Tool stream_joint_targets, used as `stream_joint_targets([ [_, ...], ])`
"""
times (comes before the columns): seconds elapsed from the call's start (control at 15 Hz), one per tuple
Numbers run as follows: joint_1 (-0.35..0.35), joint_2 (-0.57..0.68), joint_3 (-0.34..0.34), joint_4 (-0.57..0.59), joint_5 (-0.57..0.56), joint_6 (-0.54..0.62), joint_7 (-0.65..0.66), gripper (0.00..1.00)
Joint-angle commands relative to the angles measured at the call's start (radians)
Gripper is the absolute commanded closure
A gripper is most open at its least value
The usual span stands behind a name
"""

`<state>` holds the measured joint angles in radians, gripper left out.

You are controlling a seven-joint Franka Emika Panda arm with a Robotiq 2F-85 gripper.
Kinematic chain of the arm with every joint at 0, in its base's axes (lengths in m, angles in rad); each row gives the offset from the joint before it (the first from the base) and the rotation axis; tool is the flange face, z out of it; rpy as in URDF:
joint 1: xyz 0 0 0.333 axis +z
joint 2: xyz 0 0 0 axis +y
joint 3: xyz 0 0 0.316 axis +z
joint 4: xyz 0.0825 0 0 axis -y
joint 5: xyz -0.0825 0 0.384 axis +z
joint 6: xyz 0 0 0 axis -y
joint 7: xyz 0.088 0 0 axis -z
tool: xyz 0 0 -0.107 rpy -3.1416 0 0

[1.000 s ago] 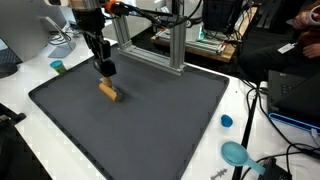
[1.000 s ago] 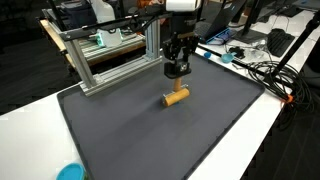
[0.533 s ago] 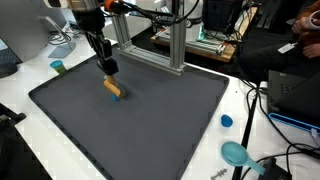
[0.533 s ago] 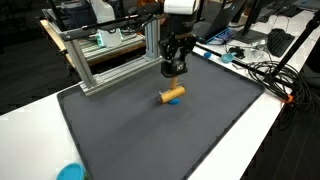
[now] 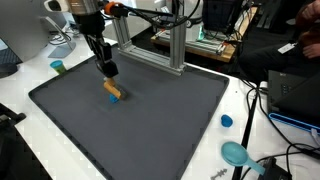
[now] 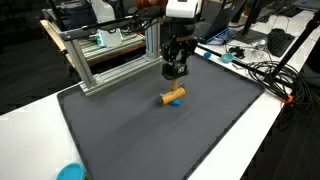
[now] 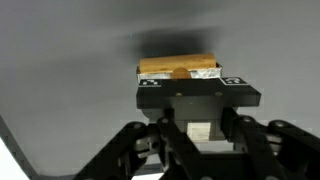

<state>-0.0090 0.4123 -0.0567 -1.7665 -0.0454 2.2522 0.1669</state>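
A short wooden roller [image 5: 113,90] [image 6: 173,96] hangs just above the dark grey mat [image 5: 150,125] [image 6: 150,140], with a small shadow under it. My gripper [image 5: 103,60] [image 6: 175,86] comes down onto it from above and is shut on the roller. In the wrist view the roller [image 7: 178,67] sits crosswise at the tips of the gripper [image 7: 180,82], just beyond the two marked black pads [image 7: 235,82], and throws a dark shadow on the mat beyond it. The fingers' contact with the roller is hard to make out against the dark mat in both exterior views.
An aluminium frame [image 5: 165,45] [image 6: 110,55] stands along the mat's far edge, close behind the arm. On the white table lie a blue cap [image 5: 226,121], a teal scoop-like thing [image 5: 236,153] [image 6: 70,172], a small teal cup [image 5: 57,66] and cables [image 6: 265,75].
The roller has shifted a little along the mat with the gripper and tilted slightly; it rose a touch, then dipped again. The jaws stayed shut.
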Motion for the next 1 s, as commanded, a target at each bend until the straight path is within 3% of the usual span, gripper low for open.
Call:
stream_joint_targets([
  [0.0,0.025,-0.038,-0.008,-0.003,-0.033,-0.058,0.029,0.79],
  [0.93,0.023,-0.026,-0.020,0.021,-0.058,0.016,0.021,0.79],
])
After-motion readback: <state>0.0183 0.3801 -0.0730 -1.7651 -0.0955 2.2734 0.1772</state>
